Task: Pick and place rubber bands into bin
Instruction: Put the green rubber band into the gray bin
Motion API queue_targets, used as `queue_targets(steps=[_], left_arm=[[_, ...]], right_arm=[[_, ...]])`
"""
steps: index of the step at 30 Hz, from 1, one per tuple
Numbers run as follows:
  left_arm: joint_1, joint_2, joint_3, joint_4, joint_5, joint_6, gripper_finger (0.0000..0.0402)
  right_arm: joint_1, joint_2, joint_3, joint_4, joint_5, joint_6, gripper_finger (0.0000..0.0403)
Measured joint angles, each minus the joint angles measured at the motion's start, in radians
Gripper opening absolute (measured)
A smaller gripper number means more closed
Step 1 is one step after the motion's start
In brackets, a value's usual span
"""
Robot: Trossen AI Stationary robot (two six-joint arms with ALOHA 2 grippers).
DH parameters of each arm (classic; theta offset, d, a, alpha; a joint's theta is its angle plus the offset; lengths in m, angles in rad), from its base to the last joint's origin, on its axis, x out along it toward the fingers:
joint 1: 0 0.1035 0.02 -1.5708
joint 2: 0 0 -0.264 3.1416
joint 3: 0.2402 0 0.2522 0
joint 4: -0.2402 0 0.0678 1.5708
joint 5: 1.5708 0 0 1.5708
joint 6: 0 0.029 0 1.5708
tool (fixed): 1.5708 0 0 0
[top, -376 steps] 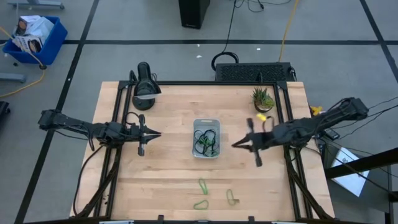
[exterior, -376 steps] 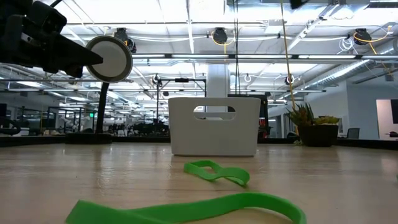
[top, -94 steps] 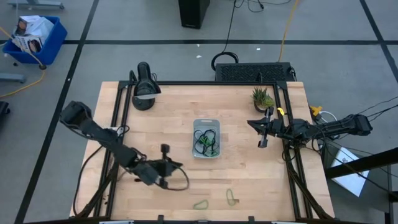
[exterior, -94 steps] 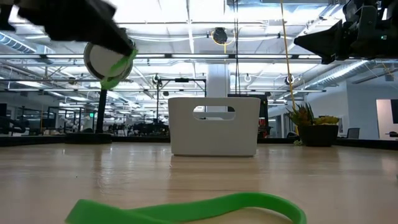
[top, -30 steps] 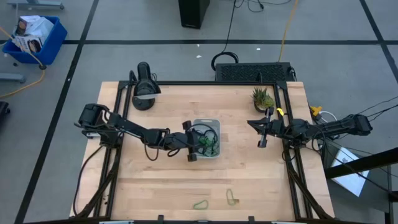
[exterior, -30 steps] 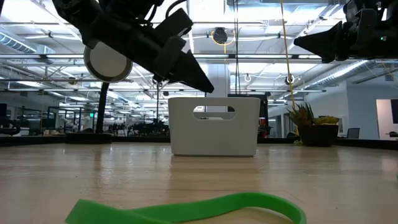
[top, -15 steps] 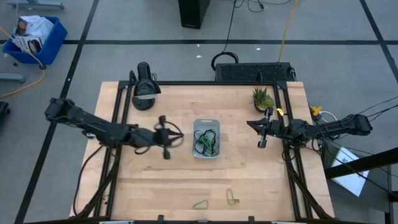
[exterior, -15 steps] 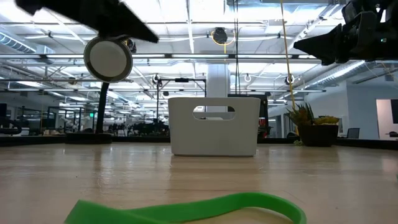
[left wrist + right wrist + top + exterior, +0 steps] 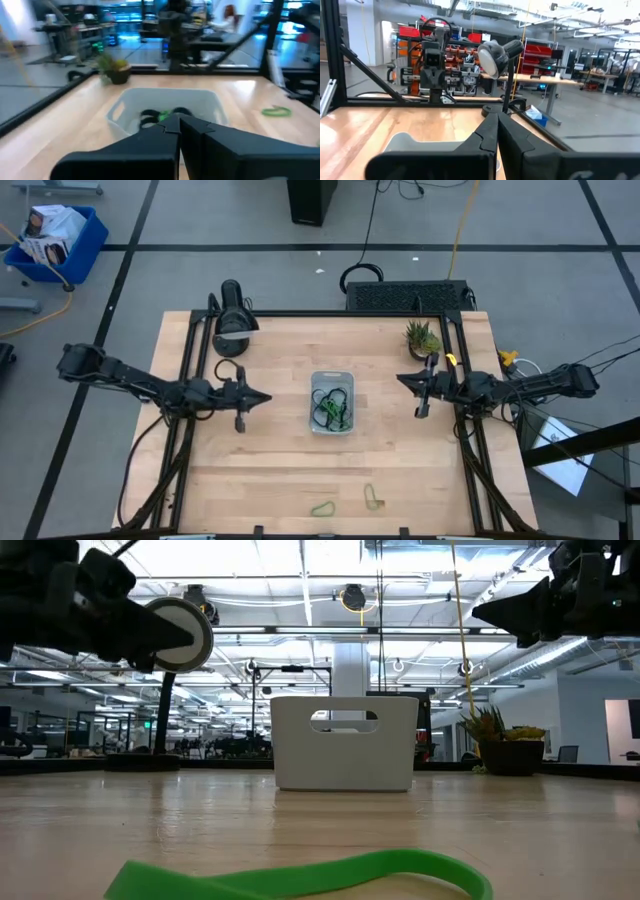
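The bin (image 9: 332, 375) stands at the table's middle and holds dark and light green rubber bands (image 9: 331, 406); it also shows in the low view as the bin (image 9: 345, 743) and in the left wrist view as the bin (image 9: 125, 107). Two green rubber bands (image 9: 322, 508) (image 9: 373, 498) lie flat near the table's front edge, one close to the low camera as the band (image 9: 300, 875). My left gripper (image 9: 268, 397) is shut and empty, level, left of the bin, pointing at it. My right gripper (image 9: 400, 378) is shut and empty, right of the bin.
A black desk lamp (image 9: 232, 330) stands at the far left of the table and a small potted plant (image 9: 422, 337) at the far right. Black frame rails run along both sides. Bare wood lies between the bin and the front bands.
My left gripper has drawn back from over the bin's left side toward the table's left edge and now points at the bin from a distance. The bin and two bands on the table have kept their places; a third band is gone from the table.
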Motion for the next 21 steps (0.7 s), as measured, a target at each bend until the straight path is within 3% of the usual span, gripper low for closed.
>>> queue_targets(steps=[3, 9, 16, 21], left_arm=[[0.000, -0.021, 0.004, -0.001, 0.064, 0.061, 0.0002], [-0.014, -0.146, 0.044, -0.029, 0.067, 0.254, 0.0002], [-0.015, -0.448, 0.052, -0.382, -0.047, 0.380, 0.0001], [-0.015, -0.636, 0.013, -0.467, -0.001, 0.388, 0.0001]], right_arm=[[0.000, 0.004, 0.000, -0.017, 0.000, 0.045, 0.0004], [0.000, 0.019, 0.000, -0.070, -0.001, 0.117, 0.0004], [0.000, 0.022, 0.000, -0.033, -0.001, 0.094, 0.0004], [0.000, 0.022, 0.000, 0.012, -0.002, 0.042, 0.0004]])
